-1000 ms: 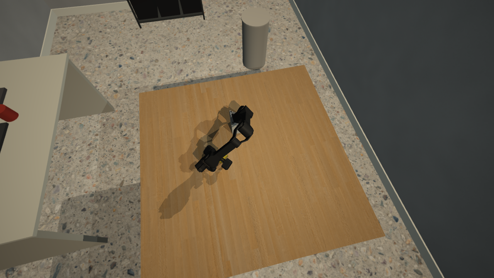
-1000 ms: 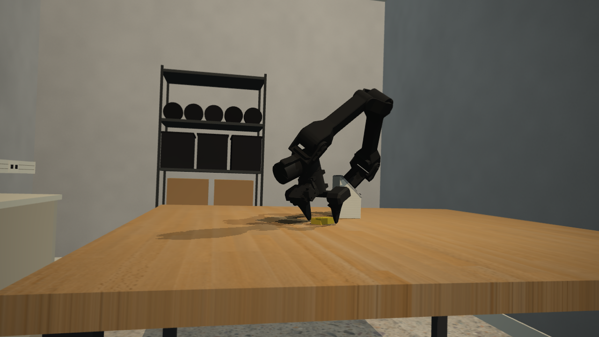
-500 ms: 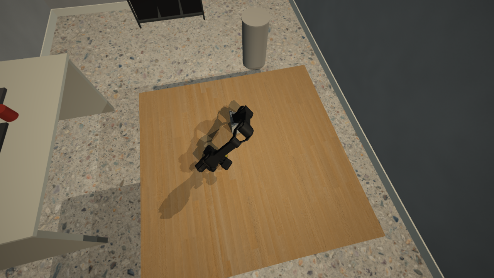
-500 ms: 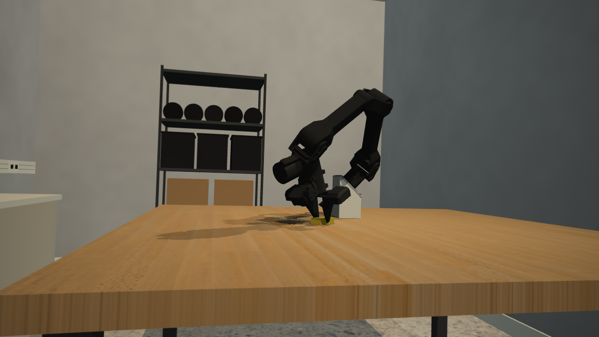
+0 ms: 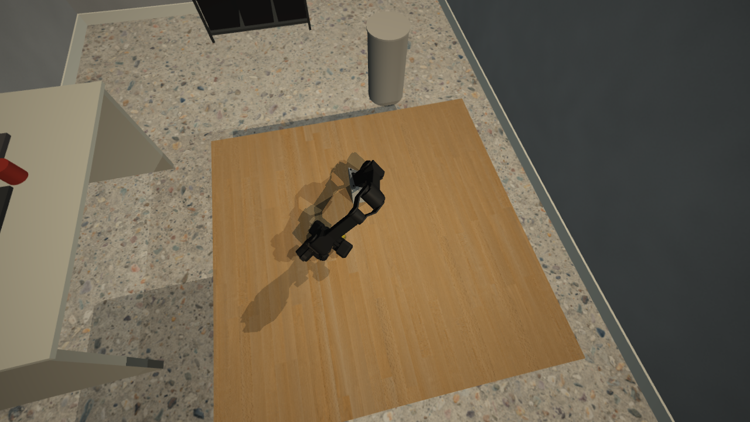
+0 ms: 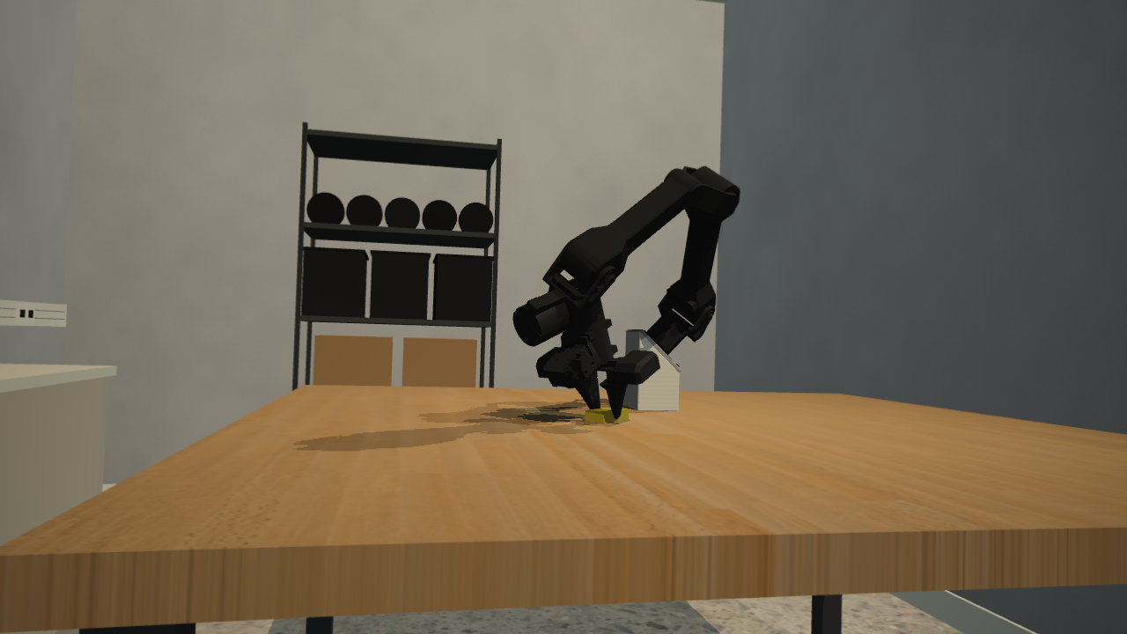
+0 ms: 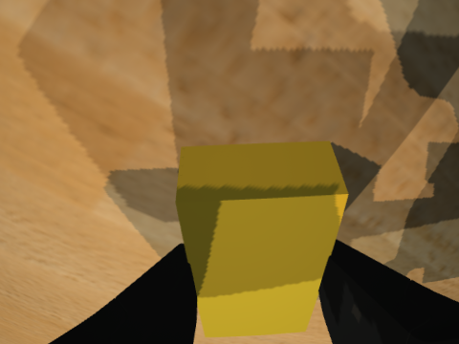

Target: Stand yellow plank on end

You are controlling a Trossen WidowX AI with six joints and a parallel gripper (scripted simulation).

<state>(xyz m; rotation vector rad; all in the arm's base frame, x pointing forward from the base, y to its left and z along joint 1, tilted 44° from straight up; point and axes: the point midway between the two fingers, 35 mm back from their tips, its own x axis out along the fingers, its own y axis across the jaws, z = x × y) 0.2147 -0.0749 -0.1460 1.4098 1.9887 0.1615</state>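
The yellow plank (image 7: 262,236) (image 6: 606,415) lies flat on the wooden table (image 5: 419,272) (image 6: 551,489). In the overhead view only a sliver of the plank (image 5: 343,237) shows beside the arm. My gripper (image 7: 255,255) (image 6: 602,408) (image 5: 335,246) reaches down to the table top and is shut on the plank, one black finger against each long side. The plank's far end sticks out beyond the fingertips in the wrist view.
The arm's white base block (image 6: 655,378) stands on the table just behind the plank. A grey cylinder (image 5: 387,57) stands on the floor beyond the table. A black shelf rack (image 6: 398,252) stands at the back wall and a beige counter (image 5: 41,210) at the left.
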